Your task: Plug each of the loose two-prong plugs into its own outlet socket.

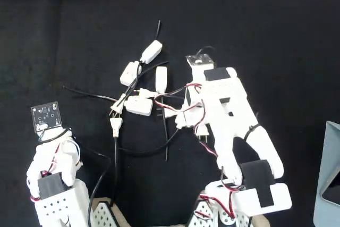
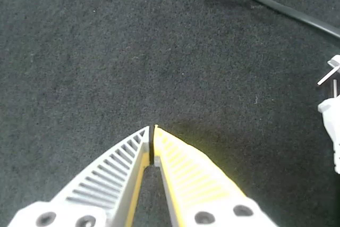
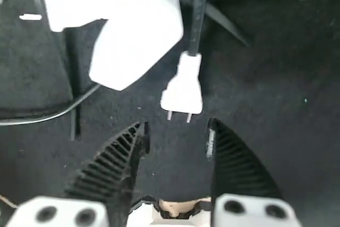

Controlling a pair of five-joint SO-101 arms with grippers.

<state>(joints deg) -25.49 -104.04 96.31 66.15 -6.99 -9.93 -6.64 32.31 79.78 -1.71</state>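
A: While hovering low with jaws part open, keep the right gripper [image 3: 175, 131] centred on the white plug [image 3: 181, 91] lying just ahead on the black cloth [image 3: 276, 78], with prongs turned back toward the gripper.

B: Grab by the prongs, then?

A: Better not. Probably wiser to slide forward past the pins and close on the flat sides of the body, leaving both pins free for the socket.

B: And the black cord [image 3: 199, 14] running away from it?

A: Worth minding; likely to tug the plug askew on lifting, so grip firmly and lift slowly.

B: Where next?

A: Beyond the plug, to the white socket block [image 3: 135, 35] lying tilted just beside the cord. Look for the slotted face before turning the plug round; hard to tell from here.

B: And farther off, on the left side?

A: Over bare cloth, left gripper [image 2: 154, 129] pinched shut on nothing, with a second plug [image 2: 330, 126] well off to one side. Could pin the block down during the push, to stop any skidding.
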